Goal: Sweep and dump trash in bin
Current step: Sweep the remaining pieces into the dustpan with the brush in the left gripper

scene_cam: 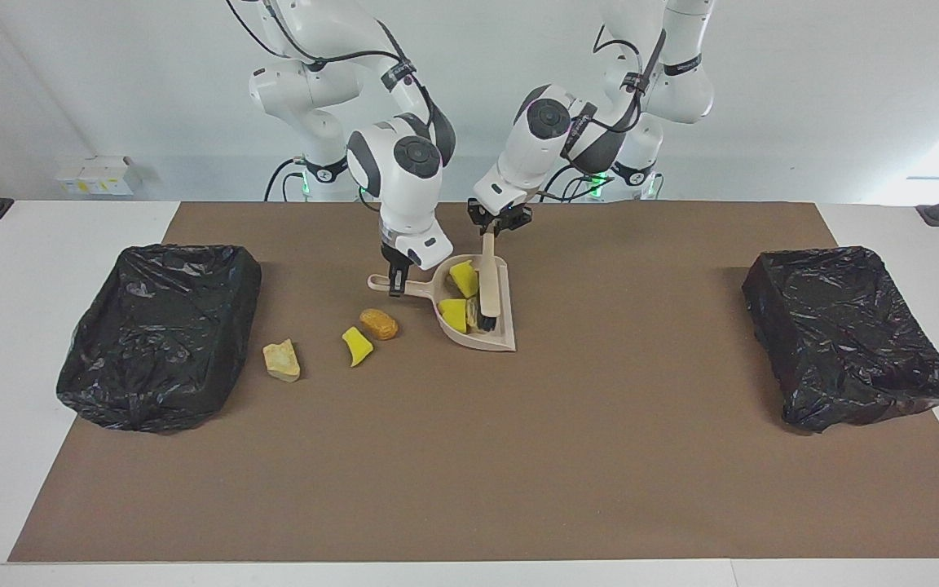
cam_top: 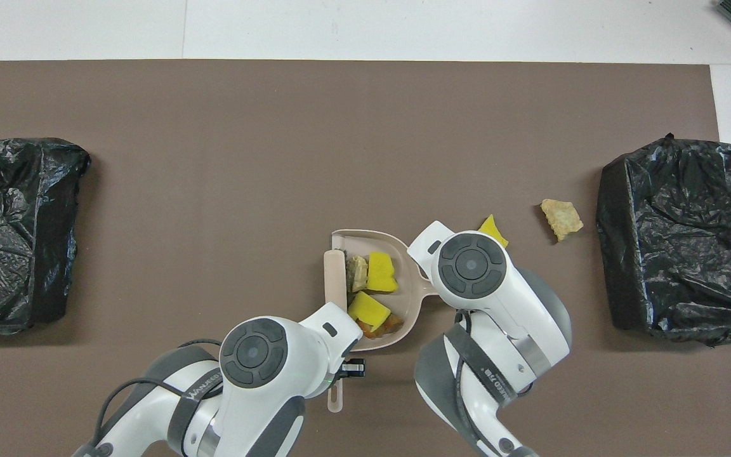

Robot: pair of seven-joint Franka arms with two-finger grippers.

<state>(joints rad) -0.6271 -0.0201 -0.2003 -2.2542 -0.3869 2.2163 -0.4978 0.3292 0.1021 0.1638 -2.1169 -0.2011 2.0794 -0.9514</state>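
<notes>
Two arms meet over the beige dustpan [scene_cam: 486, 338] at mid-table on my screens. I see the left gripper [scene_cam: 492, 231] clamped on the brush [scene_cam: 488, 281] by its handle, the brush slanting down so its dark bristle end sits inside the pan. The right gripper [scene_cam: 394, 281] is clenched on the dustpan's handle, holding the pan flat on the brown mat [scene_cam: 469, 456].

Four pieces of trash lie in the pan: two yellow wedges [cam_top: 381, 273], a tan lump [cam_top: 357, 273] pressed against the brush head, and an orange-brown piece [cam_top: 378, 327] by the pan's side wall, nearest the robots.

Three more pieces sit on the mat toward the right arm's end of the table, between the pan and the black-bagged bin [scene_cam: 160, 334] there: an orange-brown lump [scene_cam: 378, 324] closest to the pan, a yellow wedge [scene_cam: 356, 346] just beside it, and a pale tan chunk [scene_cam: 282, 360] nearest the bin. In the overhead view the right arm hides the orange-brown lump.

A second bagged bin [scene_cam: 853, 334] stands at the left arm's end.
</notes>
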